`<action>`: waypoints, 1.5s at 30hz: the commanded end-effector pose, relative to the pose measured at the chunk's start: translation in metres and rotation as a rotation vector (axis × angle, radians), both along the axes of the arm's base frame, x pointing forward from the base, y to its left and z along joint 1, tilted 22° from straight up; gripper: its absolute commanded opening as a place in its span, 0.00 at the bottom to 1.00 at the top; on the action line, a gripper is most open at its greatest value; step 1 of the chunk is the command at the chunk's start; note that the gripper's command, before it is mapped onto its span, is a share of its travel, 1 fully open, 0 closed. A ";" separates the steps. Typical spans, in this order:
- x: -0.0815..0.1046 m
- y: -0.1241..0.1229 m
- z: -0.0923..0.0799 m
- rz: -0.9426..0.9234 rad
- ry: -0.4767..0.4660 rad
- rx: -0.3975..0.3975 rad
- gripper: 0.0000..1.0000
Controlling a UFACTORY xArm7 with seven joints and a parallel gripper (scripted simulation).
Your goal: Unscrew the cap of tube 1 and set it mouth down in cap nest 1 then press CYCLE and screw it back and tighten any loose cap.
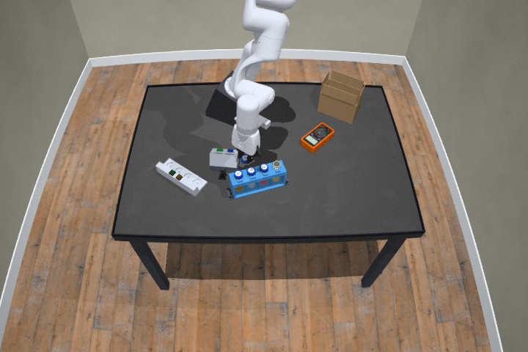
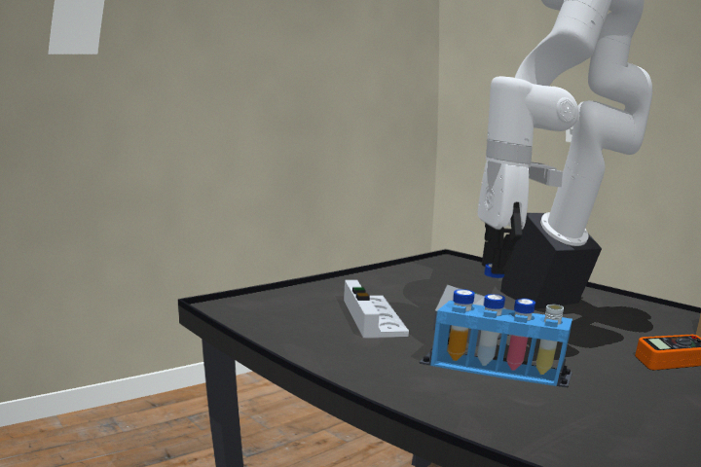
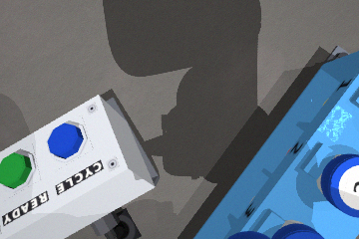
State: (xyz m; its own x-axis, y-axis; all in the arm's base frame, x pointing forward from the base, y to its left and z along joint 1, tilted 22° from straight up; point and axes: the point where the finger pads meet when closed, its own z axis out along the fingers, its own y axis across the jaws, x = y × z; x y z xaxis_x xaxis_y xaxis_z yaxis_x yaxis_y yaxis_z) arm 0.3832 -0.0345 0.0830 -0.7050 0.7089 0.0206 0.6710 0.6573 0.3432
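Note:
My gripper (image 1: 245,156) is shut on a blue cap (image 1: 244,158) and holds it above the table, between the key housing (image 1: 224,158) and the blue tube rack (image 1: 257,178). In the side view the cap (image 2: 493,269) shows under the fingers (image 2: 495,259). The rack's tube 1 (image 1: 276,165) stands open, with no cap; it also shows in the side view (image 2: 553,311). The other three tubes carry blue caps (image 1: 251,171). The white cap tray (image 1: 180,177) lies to the left, nests empty, lamps dark. The wrist view shows the blue CYCLE key (image 3: 65,140), the green READY key (image 3: 14,170) and cap 2 (image 3: 354,186); the fingers are hidden there.
An orange multimeter (image 1: 317,136) lies right of the arm. A cardboard box (image 1: 341,95) stands at the back right. The arm's black base block (image 1: 223,103) is behind the key housing.

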 end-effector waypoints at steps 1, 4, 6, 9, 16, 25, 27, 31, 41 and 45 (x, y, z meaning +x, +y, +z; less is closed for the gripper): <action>0.002 -0.016 -0.006 0.022 -0.007 0.044 0.00; 0.000 -0.039 -0.014 0.022 -0.007 0.044 0.00; -0.002 -0.055 -0.019 0.021 -0.007 0.044 0.00; -0.004 -0.079 -0.027 0.021 -0.007 0.044 0.00; -0.009 -0.134 -0.046 0.021 -0.007 0.043 0.00; -0.014 -0.189 -0.065 0.021 -0.007 0.042 0.00; -0.015 -0.194 -0.067 0.021 -0.007 0.042 0.00; -0.015 -0.194 -0.067 0.021 -0.007 0.042 0.00; -0.008 -0.185 -0.095 0.021 -0.007 0.042 0.00; -0.003 -0.179 -0.113 0.021 -0.007 0.042 0.00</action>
State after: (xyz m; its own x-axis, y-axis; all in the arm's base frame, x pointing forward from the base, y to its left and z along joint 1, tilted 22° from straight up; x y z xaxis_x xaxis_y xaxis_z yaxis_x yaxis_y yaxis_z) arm 0.3762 -0.2143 -0.0216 -0.7214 0.6906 0.0511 0.6550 0.6564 0.3744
